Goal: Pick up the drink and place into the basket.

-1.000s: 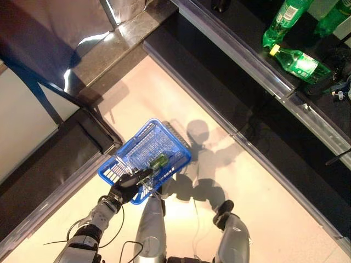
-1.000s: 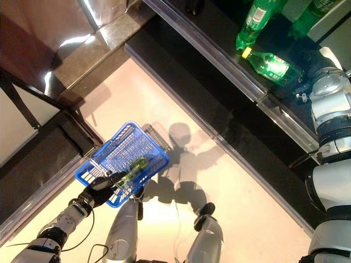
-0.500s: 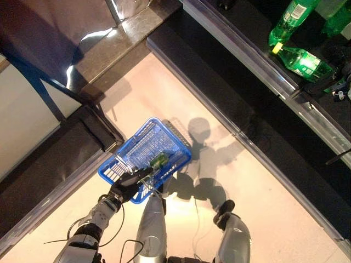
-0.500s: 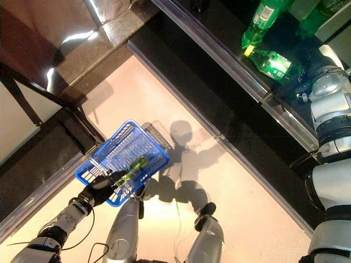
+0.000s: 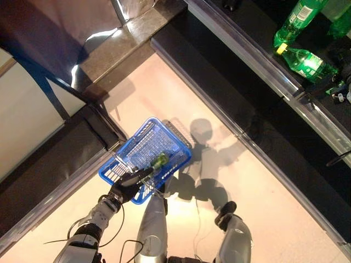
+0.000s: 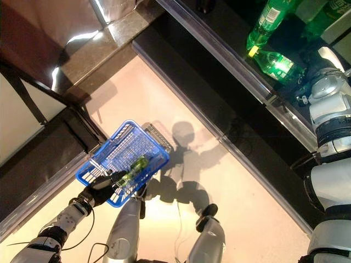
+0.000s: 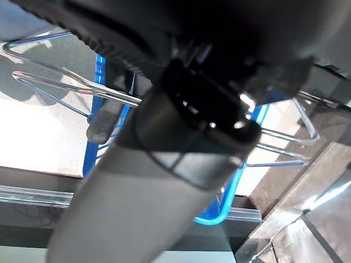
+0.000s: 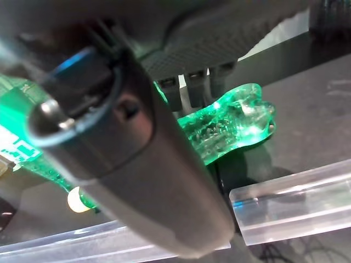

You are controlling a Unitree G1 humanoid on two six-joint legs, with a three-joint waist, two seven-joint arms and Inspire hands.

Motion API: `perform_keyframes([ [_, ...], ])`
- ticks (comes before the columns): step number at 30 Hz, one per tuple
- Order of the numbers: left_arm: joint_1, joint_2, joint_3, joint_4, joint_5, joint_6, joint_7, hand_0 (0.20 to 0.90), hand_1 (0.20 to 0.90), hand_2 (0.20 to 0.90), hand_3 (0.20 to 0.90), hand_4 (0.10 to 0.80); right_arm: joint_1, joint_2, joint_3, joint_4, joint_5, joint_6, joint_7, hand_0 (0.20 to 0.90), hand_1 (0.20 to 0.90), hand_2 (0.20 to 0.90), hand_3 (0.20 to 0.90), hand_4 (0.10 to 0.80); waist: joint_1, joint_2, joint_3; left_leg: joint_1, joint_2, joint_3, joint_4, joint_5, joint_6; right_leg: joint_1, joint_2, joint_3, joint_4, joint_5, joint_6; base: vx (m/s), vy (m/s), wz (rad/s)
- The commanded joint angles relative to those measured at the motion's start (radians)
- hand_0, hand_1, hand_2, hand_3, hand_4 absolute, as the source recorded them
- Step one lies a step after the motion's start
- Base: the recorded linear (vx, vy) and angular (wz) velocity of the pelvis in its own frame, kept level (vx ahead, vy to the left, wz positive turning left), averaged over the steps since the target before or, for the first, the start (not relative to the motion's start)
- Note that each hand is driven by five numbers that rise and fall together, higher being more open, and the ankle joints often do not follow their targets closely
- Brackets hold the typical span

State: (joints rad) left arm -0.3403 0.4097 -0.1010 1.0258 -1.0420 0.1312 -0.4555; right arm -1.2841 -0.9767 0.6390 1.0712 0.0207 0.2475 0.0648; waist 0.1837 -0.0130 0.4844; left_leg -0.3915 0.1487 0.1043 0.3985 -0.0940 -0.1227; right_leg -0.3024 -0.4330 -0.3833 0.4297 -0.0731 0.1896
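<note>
dark shelf [image 5: 258, 44] | left hand [image 5: 127, 188] grips basket [image 5: 143, 147] handle | right hand [image 8: 131, 137]: grip unclear, by lying bottle [image 8: 230, 129]

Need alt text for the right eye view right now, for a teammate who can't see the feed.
The robot's left hand grips the wire handle of a blue basket hanging above a pale floor, with one green bottle already lying inside. Further off, on a dark shelf, another green bottle with a yellow cap lies on its side, by the right arm.
</note>
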Motion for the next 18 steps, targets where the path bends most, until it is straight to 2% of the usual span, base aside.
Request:
perform_keyframes([
  [1,0.102,0.046,-0.082,-0.002,0.037,0.001,-0.103,0.300,0.300,0.300,0.200,0.100,-0.111,0.004,0.040,0.026,-0.078,-0.021,-0.061,0.900,0.900,0.900,0.900,0.800,0.045,0.016,-0.077,0.019,0.033,-0.007,-0.123,0.066,0.030,-0.175,-0.046,0.042,0.062,0.090,0.028,0.000,0.000,0.00],
  [5,0.099,0.043,-0.087,-0.004,0.035,0.000,-0.105,0.300,0.300,0.300,0.200,0.100,-0.116,0.012,0.054,0.033,-0.116,-0.009,-0.077,0.900,0.900,0.900,0.900,0.800,0.047,0.018,-0.076,0.013,0.034,-0.007,-0.123,0.068,0.031,-0.179,-0.047,0.040,0.064,0.089,0.028,0.000,0.000,0.00],
  [6,0.099,0.044,-0.088,-0.004,0.034,-0.001,-0.105,0.300,0.300,0.300,0.200,0.100,-0.118,0.014,0.057,0.034,-0.123,-0.007,-0.080,0.853,0.853,0.853,0.845,0.745,0.048,0.019,-0.075,0.012,0.034,-0.007,-0.123,0.068,0.031,-0.180,-0.048,0.040,0.064,0.090,0.029,0.000,0.000,0.00],
  [7,0.100,0.043,-0.090,-0.004,0.033,-0.002,-0.105,0.300,0.300,0.300,0.200,0.100,-0.120,0.015,0.061,0.037,-0.129,-0.005,-0.084,0.672,0.672,0.672,0.634,0.534,0.048,0.019,-0.075,0.011,0.034,-0.007,-0.123,0.069,0.031,-0.181,-0.048,0.040,0.064,0.090,0.029,0.000,0.000,0.00],
  [8,0.100,0.043,-0.090,-0.006,0.033,-0.002,-0.105,0.300,0.300,0.300,0.200,0.100,-0.120,0.016,0.062,0.038,-0.133,-0.002,-0.087,0.571,0.571,0.571,0.516,0.416,0.049,0.020,-0.074,0.010,0.034,-0.007,-0.122,0.069,0.031,-0.182,-0.048,0.040,0.064,0.090,0.028,0.000,0.000,0.00],
  [9,0.100,0.042,-0.091,-0.005,0.033,-0.003,-0.105,0.300,0.300,0.300,0.200,0.100,-0.120,0.019,0.063,0.040,-0.144,0.002,-0.089,0.300,0.300,0.300,0.200,0.100,0.049,0.021,-0.074,0.009,0.033,-0.007,-0.122,0.070,0.031,-0.182,-0.047,0.040,0.063,0.091,0.028,0.000,0.000,0.00],
  [18,0.096,0.038,-0.096,-0.001,0.026,-0.007,-0.105,0.300,0.300,0.300,0.200,0.100,-0.117,0.032,0.069,0.047,-0.153,0.015,-0.109,0.300,0.300,0.300,0.200,0.100,0.049,0.028,-0.072,0.009,0.032,-0.002,-0.128,0.072,0.031,-0.184,-0.048,0.039,0.061,0.091,0.028,0.000,0.000,0.00],
])
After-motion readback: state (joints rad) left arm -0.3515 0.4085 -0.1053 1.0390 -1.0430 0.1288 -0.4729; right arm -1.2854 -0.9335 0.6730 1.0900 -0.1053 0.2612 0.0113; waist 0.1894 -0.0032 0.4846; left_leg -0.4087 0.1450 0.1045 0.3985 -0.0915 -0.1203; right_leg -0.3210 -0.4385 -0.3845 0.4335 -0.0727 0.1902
